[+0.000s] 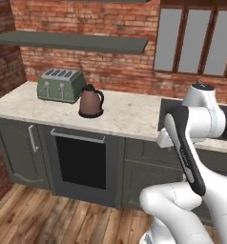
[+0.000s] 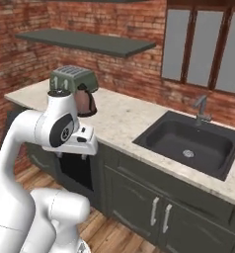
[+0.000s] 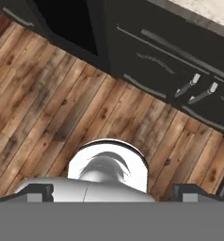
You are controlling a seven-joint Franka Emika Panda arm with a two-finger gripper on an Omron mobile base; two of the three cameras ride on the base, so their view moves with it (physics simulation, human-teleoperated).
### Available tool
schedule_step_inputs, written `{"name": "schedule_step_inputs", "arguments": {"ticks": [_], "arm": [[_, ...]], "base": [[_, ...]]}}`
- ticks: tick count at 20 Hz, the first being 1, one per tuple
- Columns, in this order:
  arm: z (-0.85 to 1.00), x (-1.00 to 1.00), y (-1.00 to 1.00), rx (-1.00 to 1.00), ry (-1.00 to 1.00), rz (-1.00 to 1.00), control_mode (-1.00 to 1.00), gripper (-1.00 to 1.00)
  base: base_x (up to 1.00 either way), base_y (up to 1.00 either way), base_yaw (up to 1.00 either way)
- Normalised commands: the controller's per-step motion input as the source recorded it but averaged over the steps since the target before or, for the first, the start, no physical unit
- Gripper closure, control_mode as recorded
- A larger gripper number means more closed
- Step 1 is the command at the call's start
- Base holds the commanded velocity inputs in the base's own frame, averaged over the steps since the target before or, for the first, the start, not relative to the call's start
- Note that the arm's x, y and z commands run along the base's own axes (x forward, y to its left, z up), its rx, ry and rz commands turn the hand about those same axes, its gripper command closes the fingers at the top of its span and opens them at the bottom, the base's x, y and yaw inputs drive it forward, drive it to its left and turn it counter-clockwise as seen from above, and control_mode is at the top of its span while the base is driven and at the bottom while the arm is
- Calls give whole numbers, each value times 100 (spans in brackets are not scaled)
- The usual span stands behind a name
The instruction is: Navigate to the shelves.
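Note:
The shelves are two long dark grey-green boards on the red brick wall. The lower board [image 1: 72, 42] runs above the counter's left part, and the upper board [image 1: 110, 1] just shows at the top edge. From the right side the lower board [image 2: 90, 42] hangs above the toaster. My arm is folded in front of the counter with the hand pointing down at the floor. The gripper [image 3: 114, 194] is open, its two dark fingertips [image 3: 38, 193] set wide apart with nothing between them.
A green toaster [image 1: 60, 85] and a brown kettle [image 1: 91, 101] stand on the speckled countertop [image 1: 129, 114] under the shelves. A black oven [image 1: 82, 162] sits below, between dark cabinets. A dark sink [image 2: 188, 141] with a faucet [image 2: 202, 108] lies to the right, under a window [image 1: 196, 40]. Wooden floor [image 3: 48, 103] lies in front.

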Motion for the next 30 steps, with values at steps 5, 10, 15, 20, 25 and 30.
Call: {"name": "schedule_step_inputs", "arguments": {"ticks": [5,10,15,20,25,30], "arm": [[0,0,0,0,0,0,100,-100],[0,0,0,0,0,0,100,-100],[0,0,0,0,0,0,100,-100],[0,0,0,0,0,0,100,-100],[0,0,0,0,0,0,100,-100],[0,0,0,0,0,0,100,-100]], "base": [[41,82,16],[60,98,0],[62,88,-3],[63,42,-20],[48,1,-29],[52,3,-31]]}}
